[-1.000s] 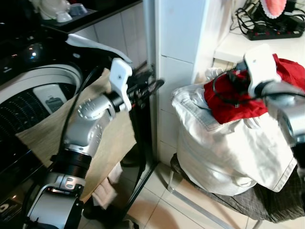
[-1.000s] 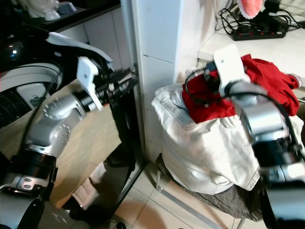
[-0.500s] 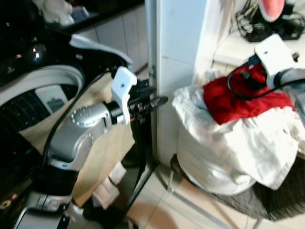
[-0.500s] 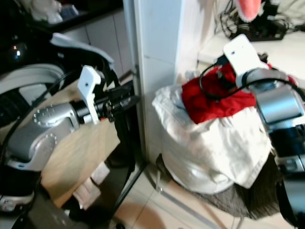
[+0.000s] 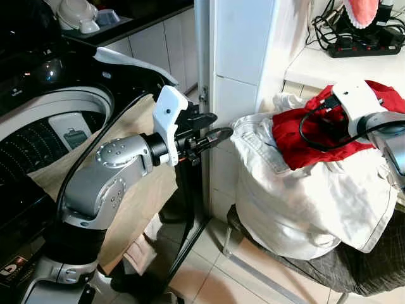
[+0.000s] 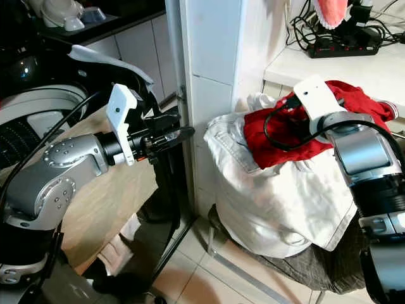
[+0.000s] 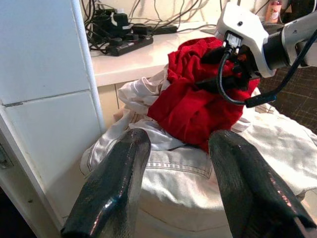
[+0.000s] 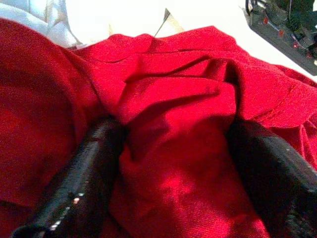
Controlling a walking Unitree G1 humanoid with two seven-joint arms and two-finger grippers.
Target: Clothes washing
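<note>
Laundry pile on a chair beside a top-loading washer, both arms raised.

Head views: a crumpled red garment (image 5: 304,142) is seen on top of a bulky white denim-like garment (image 5: 297,202), heaped on a dark woven chair seat (image 5: 373,269) at the right. A tan cloth (image 5: 136,190) is draped over the washing machine (image 5: 57,120) rim at the left; a white tiled pillar (image 5: 237,76) stands between, with open tiled floor (image 5: 209,278) near.
Left wrist view: the left gripper (image 7: 176,186) is held spread wide and empty, apart from the pile.
Right wrist view: the right gripper (image 8: 173,163) is pressed into the soft red folds, fabric bunched between its parted fingers (image 8: 79,183), touched on both sides.
</note>
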